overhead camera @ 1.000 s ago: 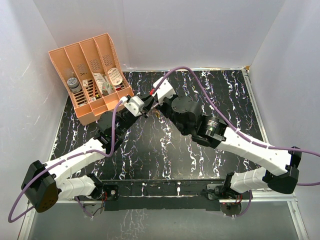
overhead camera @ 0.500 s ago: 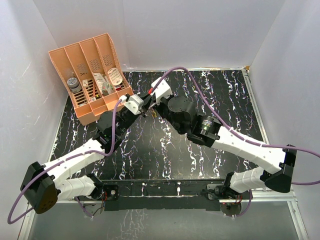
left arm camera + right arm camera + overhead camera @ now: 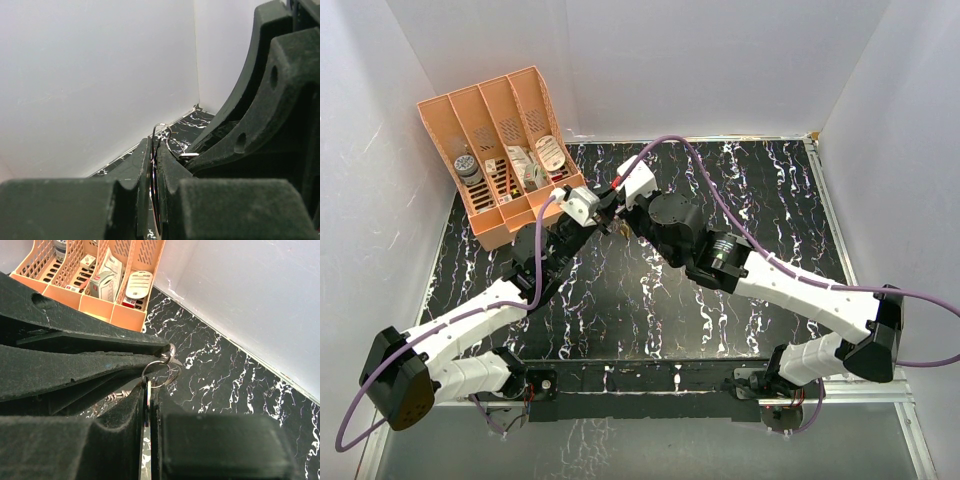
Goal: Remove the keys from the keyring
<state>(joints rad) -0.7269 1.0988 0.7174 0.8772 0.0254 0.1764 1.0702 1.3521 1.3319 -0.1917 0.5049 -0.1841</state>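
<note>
While both arms meet above the desk, the left hand is clamped on the upper edge of the keyring. The right hand is pinched together on its lower edge. The keys are too small to make out. The step looks like bracing the ring; next probably comes a fine slide along the wire coil.

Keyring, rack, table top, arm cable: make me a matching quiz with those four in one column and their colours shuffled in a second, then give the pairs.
1. keyring
2. rack
3. table top
4. arm cable

A. purple
B. black with white veins
C. silvery
D. orange

Pairs: 1-C, 2-D, 3-B, 4-A.
</note>
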